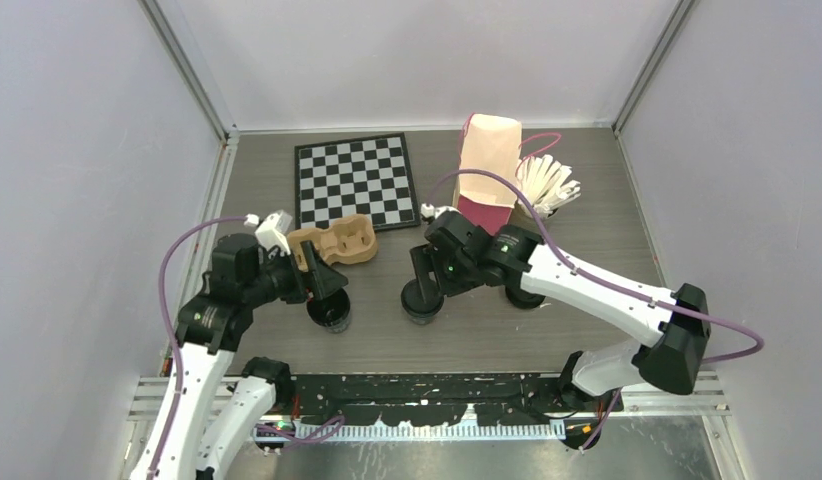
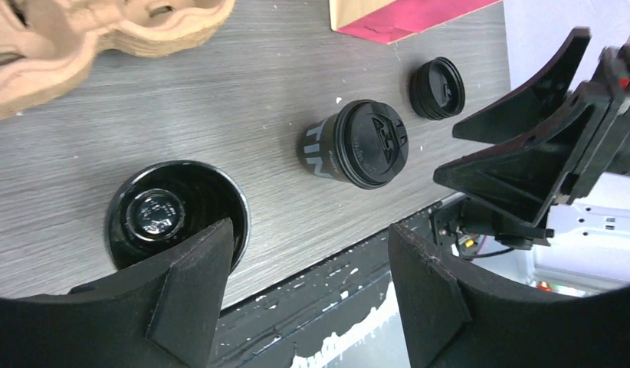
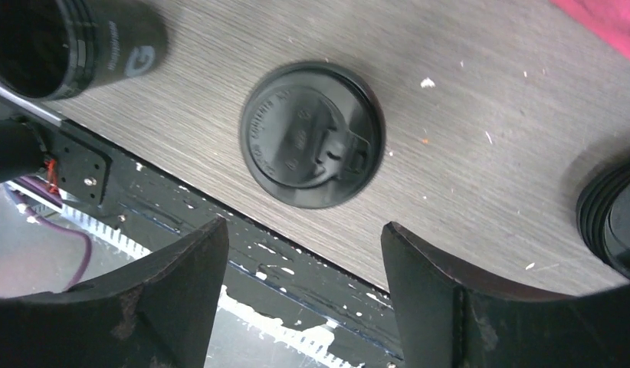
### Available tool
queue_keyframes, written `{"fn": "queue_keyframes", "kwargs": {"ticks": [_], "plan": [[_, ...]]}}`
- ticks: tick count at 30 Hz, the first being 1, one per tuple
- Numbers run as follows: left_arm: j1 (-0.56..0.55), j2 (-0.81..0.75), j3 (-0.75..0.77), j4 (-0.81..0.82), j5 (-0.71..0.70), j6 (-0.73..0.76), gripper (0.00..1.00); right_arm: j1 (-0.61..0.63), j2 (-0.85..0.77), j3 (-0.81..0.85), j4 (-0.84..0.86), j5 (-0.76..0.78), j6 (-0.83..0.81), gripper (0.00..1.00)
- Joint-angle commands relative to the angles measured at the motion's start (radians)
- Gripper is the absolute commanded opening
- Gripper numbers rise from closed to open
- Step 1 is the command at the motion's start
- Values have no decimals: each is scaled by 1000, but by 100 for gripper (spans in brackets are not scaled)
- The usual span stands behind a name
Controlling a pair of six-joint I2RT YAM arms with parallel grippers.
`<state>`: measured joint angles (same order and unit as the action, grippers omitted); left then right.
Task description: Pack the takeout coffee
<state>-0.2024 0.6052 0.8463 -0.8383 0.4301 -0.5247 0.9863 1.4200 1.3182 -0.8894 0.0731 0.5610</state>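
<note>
The left hand [image 2: 308, 230] is shown spread above an uncovered black cup [image 2: 178, 211], which stands on the tabletop [image 2: 220, 92] at one finger's tip, not between the two. The right hand [image 3: 303, 228], likewise spread, is held over a lidded cup [image 3: 312, 134]. A loose lid [image 2: 437, 88] lies farther off, near the paper bag [image 2: 404, 19].

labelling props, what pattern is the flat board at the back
Black-and-white checkerboard, best seen in the top external view.
</note>
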Motion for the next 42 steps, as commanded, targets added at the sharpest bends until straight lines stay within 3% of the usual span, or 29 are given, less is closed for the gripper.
{"fn": "queue_keyframes", "kwargs": {"ticks": [1, 5, 9, 15, 27, 42], "plan": [[-10, 71, 12, 94, 107, -36, 74, -6, -91, -123, 128, 59, 89, 76], [-75, 109, -5, 165, 82, -87, 71, -23, -131, -186, 189, 76, 100, 71], [-225, 162, -36, 251, -18, -147, 70, -38, -154, -247, 264, 71, 108, 61], [-365, 299, -89, 408, -84, -231, 63, -99, -172, -313, 341, 19, 108, 60], [-402, 402, -194, 620, -63, -326, 59, -129, -119, -337, 415, -140, 70, 64], [-435, 529, -286, 808, -33, -397, 59, -129, -86, -418, 459, -157, 71, 63]]}}
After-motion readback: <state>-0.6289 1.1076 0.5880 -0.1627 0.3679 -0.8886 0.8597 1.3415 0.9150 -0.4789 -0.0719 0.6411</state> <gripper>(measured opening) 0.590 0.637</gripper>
